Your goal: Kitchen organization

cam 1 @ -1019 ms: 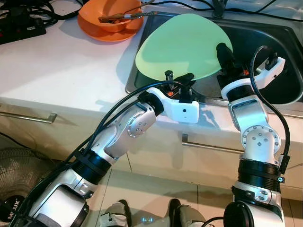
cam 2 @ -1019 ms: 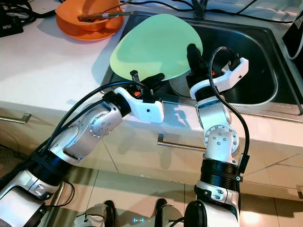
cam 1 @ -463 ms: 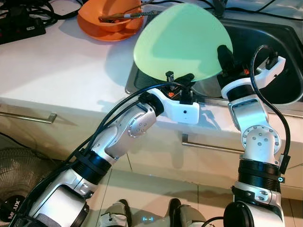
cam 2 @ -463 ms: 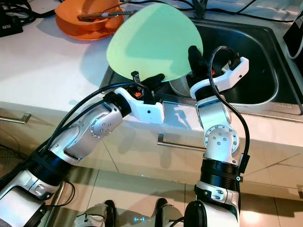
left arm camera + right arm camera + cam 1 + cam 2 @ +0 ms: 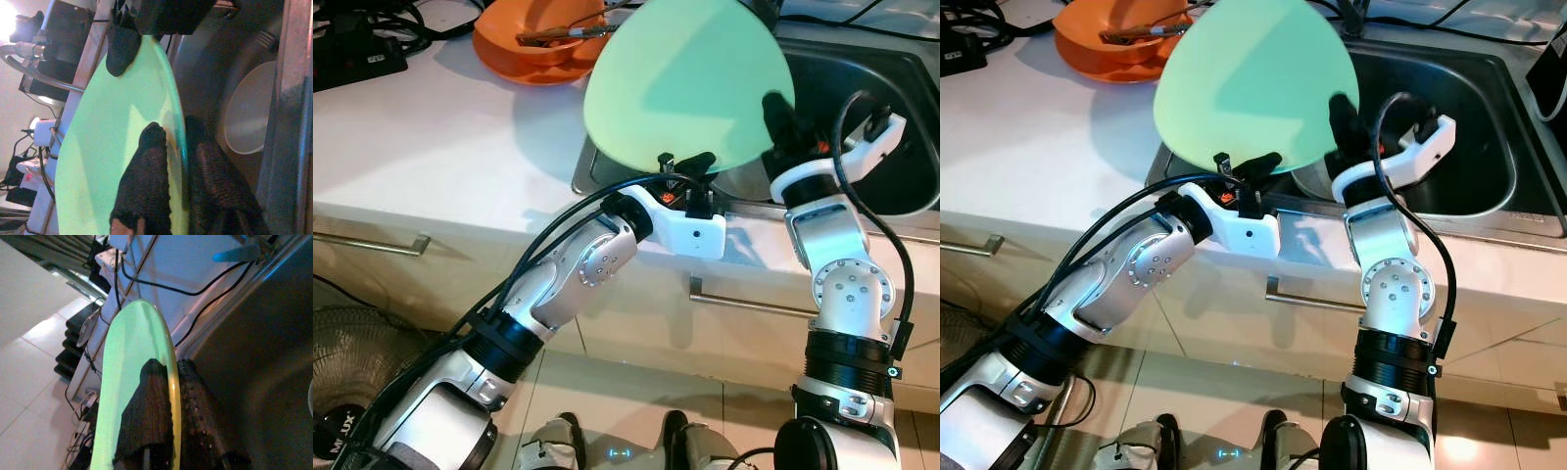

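Both grippers are pinching the light green plate (image 5: pixel 690 83), held tilted up above the sink's (image 5: pixel 891 117) near-left corner. Left gripper (image 5: pixel 683 166) clamps its lower rim, right gripper (image 5: pixel 773 110) its right edge. An orange bowl (image 5: pixel 540 34) sits on the counter left of the sink.

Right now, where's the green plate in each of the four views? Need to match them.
Left eye view: green plate top centre, tilted above the sink.
Right eye view: top centre, beside the orange bowl.
Left wrist view: left of centre, broad face showing, left gripper clamping its rim.
Right wrist view: left of centre, face at a slant, right gripper clamping its rim.
Shared landmark: the sink.
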